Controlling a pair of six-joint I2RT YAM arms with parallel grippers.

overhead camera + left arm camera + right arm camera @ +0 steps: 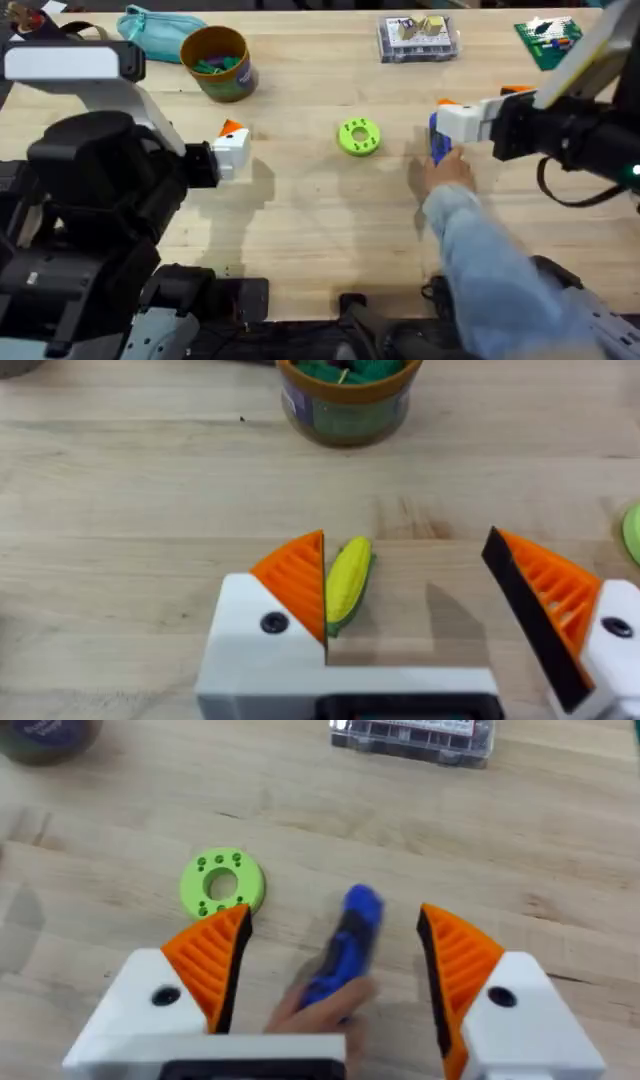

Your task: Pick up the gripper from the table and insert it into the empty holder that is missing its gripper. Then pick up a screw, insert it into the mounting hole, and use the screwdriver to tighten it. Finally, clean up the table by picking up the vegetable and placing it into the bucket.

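Observation:
My left gripper (408,560) is open well above the table (300,210). The yellow vegetable (348,582) with green ends lies on the table below its fingers. The mustard bucket (348,400) (215,62) stands beyond it. My right gripper (333,915) is open above the blue screwdriver (352,945) (438,143). A person's hand (450,170) in a light blue sleeve holds the screwdriver's near end. In the overhead view the left gripper (230,150) is left of centre and the right gripper (465,115) is at the right. The loose gripper piece, the holder and the screw are out of view.
A bright green disc with holes (359,136) (222,885) lies at the table's middle. A teal pouch (160,30) sits at the back left, a clear parts box (418,38) (412,735) at the back, and a green board (548,40) at the back right.

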